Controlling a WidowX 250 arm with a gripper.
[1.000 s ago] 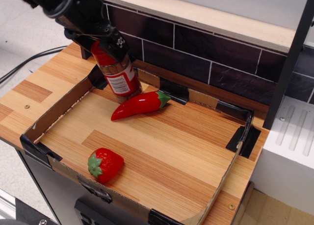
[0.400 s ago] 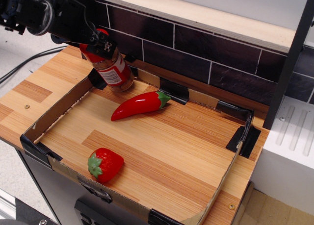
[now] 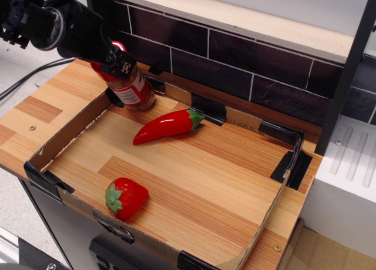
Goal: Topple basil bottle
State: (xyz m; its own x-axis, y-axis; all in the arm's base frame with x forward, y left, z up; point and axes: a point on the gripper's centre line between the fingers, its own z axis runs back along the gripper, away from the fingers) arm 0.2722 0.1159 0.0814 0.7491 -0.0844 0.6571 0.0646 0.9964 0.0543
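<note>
The basil bottle (image 3: pixel 130 87), a small clear jar with a red cap, red-and-white label and brownish contents, leans strongly to the upper left at the far left corner of the cardboard tray (image 3: pixel 64 135). Its base rests near the tray's back wall. My black gripper (image 3: pixel 111 59) reaches in from the upper left and is shut on the bottle's cap end. The fingertips are partly hidden by the gripper body.
A glossy red chili pepper (image 3: pixel 166 126) lies just right of the bottle. A red strawberry (image 3: pixel 125 197) sits near the tray's front left. A dark tiled wall (image 3: pixel 235 64) runs behind the tray. A white block (image 3: pixel 346 176) stands at the right.
The gripper has moved left and down with the bottle, tipping it from a clear lean to a somewhat stronger lean to the upper left.
</note>
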